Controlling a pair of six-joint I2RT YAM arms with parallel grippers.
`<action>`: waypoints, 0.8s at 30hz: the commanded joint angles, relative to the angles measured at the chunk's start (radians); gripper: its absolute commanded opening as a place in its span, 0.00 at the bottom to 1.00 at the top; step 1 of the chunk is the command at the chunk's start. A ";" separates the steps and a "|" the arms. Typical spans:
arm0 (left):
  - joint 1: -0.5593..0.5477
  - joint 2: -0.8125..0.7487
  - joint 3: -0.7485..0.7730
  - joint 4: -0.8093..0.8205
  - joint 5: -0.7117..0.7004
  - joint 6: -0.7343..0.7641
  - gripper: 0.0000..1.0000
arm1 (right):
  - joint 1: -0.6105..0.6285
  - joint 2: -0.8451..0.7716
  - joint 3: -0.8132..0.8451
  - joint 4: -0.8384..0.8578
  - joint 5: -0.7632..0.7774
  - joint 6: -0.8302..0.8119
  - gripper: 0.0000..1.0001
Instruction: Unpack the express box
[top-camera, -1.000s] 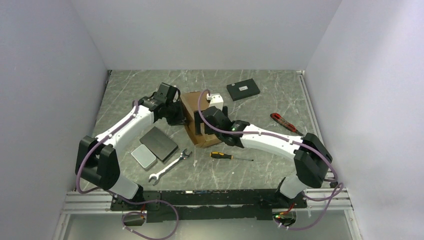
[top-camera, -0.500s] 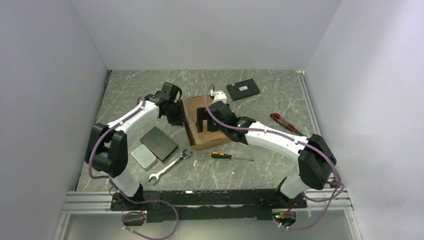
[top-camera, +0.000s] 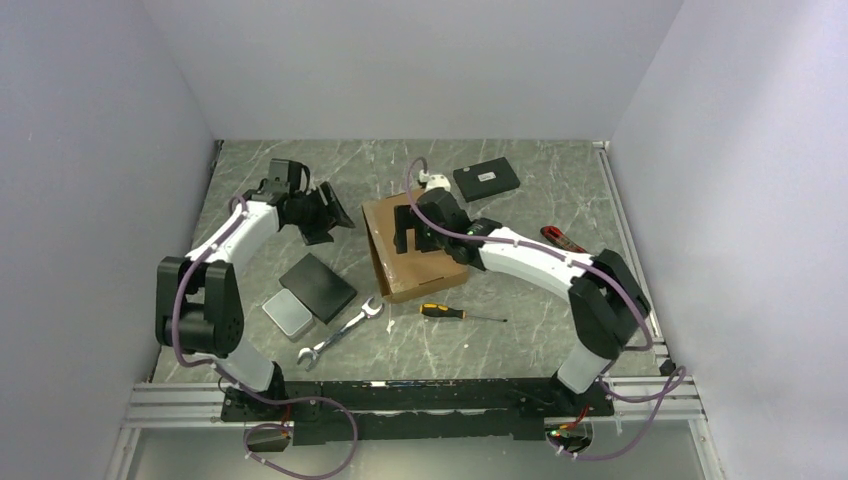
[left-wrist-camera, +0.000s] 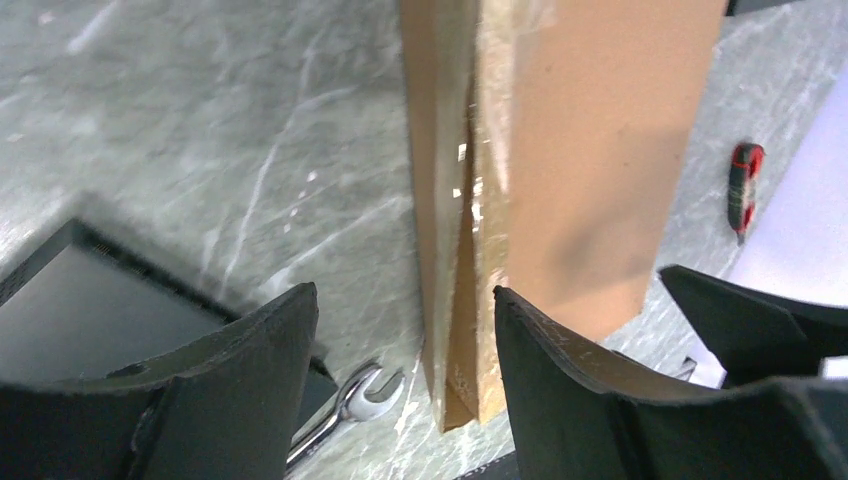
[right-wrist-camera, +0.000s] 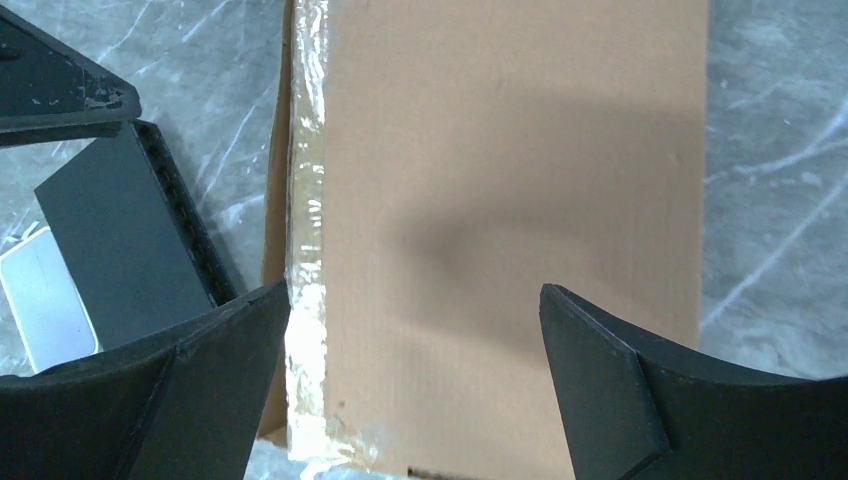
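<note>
Express box (top-camera: 425, 278) — far part hidden beneath the spread right claw (top-camera: 415, 240).

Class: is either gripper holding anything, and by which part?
Nothing is held. The left gripper is open, apart from the express box; the right gripper hangs open over its taped lid, fingers not closed on it.

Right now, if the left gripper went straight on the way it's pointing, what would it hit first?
Probably the express box. In the wrist view its taped side edge sits dead ahead of the left gripper, between the open fingers, with only table before it. How deep that gap is remains unclear.
</note>
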 joint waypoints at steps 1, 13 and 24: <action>-0.015 0.082 0.084 0.072 0.105 0.048 0.70 | -0.016 0.078 0.118 0.016 -0.051 -0.058 0.99; -0.019 0.256 0.197 0.113 0.077 0.045 0.50 | -0.068 0.222 0.236 -0.006 -0.094 -0.112 0.79; -0.038 0.328 0.233 0.107 0.016 0.049 0.54 | -0.075 0.247 0.230 -0.001 -0.100 -0.108 0.78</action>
